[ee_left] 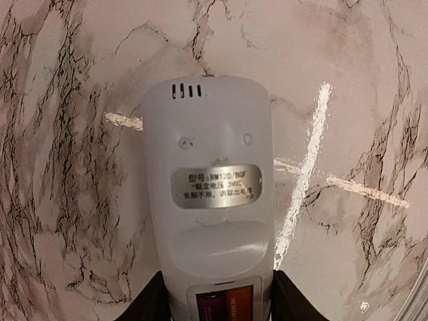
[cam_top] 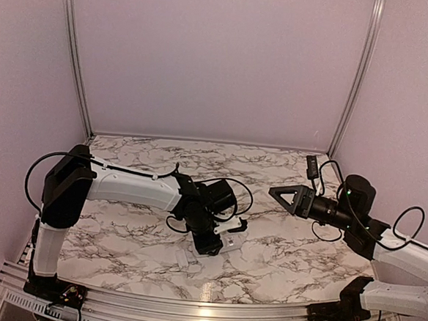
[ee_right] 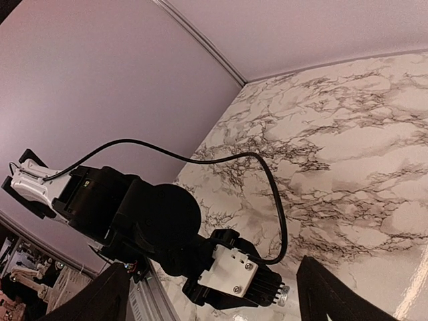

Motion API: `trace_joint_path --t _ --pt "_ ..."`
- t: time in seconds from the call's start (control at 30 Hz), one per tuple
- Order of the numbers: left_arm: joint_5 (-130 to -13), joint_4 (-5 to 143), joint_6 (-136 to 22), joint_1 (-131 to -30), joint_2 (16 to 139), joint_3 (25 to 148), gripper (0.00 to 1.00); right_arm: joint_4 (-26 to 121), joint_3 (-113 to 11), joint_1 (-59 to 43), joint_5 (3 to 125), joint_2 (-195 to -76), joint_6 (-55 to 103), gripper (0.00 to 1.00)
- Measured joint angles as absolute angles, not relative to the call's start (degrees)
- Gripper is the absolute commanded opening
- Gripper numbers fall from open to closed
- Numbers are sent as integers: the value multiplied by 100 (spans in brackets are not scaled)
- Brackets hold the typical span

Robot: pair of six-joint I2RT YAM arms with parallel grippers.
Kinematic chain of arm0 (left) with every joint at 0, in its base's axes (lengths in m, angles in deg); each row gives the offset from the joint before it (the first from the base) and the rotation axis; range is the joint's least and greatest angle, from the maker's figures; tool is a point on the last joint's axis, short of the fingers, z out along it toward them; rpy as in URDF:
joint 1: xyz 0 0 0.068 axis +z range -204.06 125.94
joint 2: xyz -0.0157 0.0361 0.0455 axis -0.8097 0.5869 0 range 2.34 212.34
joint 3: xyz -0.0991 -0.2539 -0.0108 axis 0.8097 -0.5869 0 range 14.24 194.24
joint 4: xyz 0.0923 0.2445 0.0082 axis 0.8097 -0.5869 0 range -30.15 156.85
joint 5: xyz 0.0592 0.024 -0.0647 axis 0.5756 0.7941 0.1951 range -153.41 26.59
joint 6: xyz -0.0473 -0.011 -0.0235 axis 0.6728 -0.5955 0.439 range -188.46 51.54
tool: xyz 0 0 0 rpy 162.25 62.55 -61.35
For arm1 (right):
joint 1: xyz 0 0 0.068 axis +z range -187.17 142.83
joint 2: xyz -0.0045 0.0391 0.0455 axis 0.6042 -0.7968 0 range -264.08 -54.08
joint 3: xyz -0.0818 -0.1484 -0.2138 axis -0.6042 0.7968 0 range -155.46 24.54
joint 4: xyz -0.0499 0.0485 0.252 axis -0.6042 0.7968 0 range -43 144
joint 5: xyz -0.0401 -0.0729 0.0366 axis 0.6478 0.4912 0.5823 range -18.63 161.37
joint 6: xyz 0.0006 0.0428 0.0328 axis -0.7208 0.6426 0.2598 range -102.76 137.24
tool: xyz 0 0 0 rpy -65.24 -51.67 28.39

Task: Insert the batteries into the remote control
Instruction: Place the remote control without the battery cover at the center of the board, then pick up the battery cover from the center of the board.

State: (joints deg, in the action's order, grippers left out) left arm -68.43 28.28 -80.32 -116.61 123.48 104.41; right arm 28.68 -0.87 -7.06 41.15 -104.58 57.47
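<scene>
1. Remote control (ee_left: pixel 212 174) is lying back-up against the marble table (ee_left: pixel 361 100) (resting on it or just lifted, I'm not able to tell), near the table's middle, under my left arm.
2. Left gripper (ee_left: pixel 219 281) is sitting at the remote's near end. Both fingers (ee_left: pixel 152 304) are pressing against its two long sides, so I'm reading it as clamped on the remote.
3. Battery bay (ee_left: pixel 224 294) at that near end is showing uncovered, with the dark battery (ee_left: pixel 208 306) and orange battery (ee_left: pixel 239 302) sitting side by side inside.
4. Key relation: the remote's long axis is running straight away from the left gripper, with the vent slots (ee_left: pixel 187 90) at the far end and the bay end between the fingers.
5. Right gripper (cam_top: pixel 281 197) is hanging above the table well off to the right, fingers spread wide and carrying nothing.
6. I'm judging the loading as nearly done. The left arm is the nearer one, and the right would be needing to travel left for any closing-up work.
</scene>
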Motion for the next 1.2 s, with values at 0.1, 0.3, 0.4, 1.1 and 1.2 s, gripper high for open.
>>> trace_joint_path --t 0.1,0.3,0.4,1.1,1.2 --pt "-6956 2704 -8192 -11619 12567 10618 39 2861 -70 -709 4045 -10475 5736 84" --pt "-7114 2417 -8541 -11516 12851 11009 61 2859 -70 -709 3968 -10486 5705 84" --pt "-7136 2275 -8653 -11484 12923 11136 71 2859 -70 -709 3936 -10486 5699 84" --pt "-6948 2995 -7232 -11411 9496 8561 45 3003 -267 -715 3652 -11111 5106 76" --pt "-6998 3274 -6837 -11477 9395 7954 44 3075 -269 -720 3549 -11282 4993 76"
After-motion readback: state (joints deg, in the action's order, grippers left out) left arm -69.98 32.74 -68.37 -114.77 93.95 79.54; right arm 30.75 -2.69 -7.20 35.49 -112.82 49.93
